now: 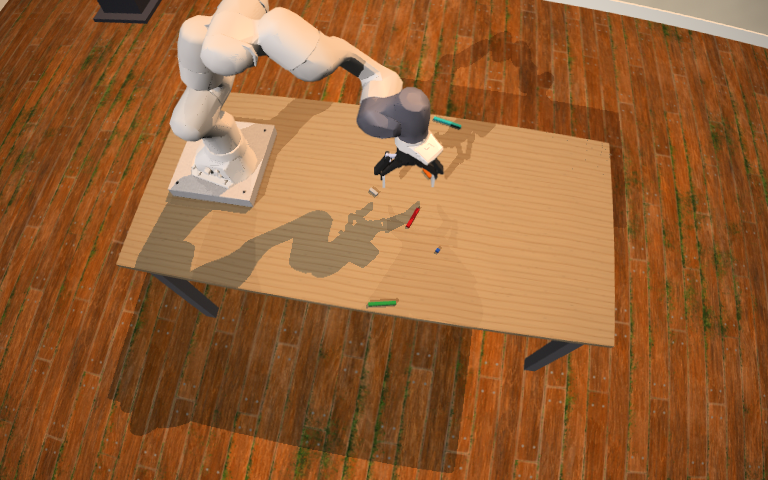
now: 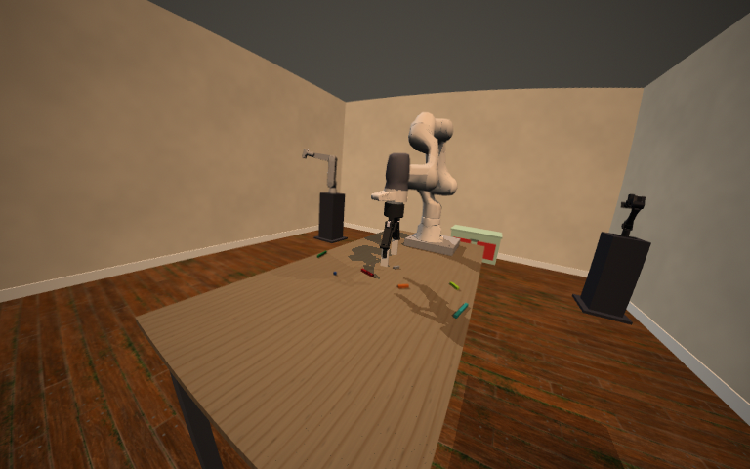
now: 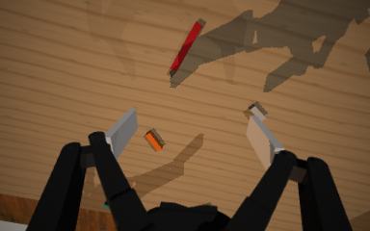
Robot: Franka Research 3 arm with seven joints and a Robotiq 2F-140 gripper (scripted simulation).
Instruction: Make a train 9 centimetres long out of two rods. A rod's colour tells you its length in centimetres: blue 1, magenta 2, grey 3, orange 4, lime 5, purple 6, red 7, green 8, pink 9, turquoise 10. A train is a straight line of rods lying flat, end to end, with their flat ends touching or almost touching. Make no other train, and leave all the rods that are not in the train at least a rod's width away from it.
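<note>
My gripper (image 1: 408, 182) (image 2: 389, 256) (image 3: 192, 121) is open and empty above the table. Below it, the grey rod (image 1: 373, 191) (image 2: 395, 267) (image 3: 257, 113) lies near one fingertip and the orange rod (image 1: 427, 173) (image 2: 402, 286) (image 3: 154, 141) nearer the other in the wrist view. The red rod (image 1: 412, 217) (image 2: 367, 273) (image 3: 187, 46) lies apart from both. The blue rod (image 1: 437, 249) (image 2: 335, 273) is small and lies beyond the red one. The green rod (image 1: 382, 303) (image 2: 321, 254) lies near the table's long edge. No rods touch.
The turquoise rod (image 1: 447, 122) (image 2: 460, 310) (image 3: 107, 205) lies near the opposite long edge of the table (image 1: 543, 226) (image 2: 331, 354). The lime rod (image 2: 454, 285) lies near that edge too, hidden by the arm in the top view. The arm's base plate (image 1: 215, 195) stands at one end.
</note>
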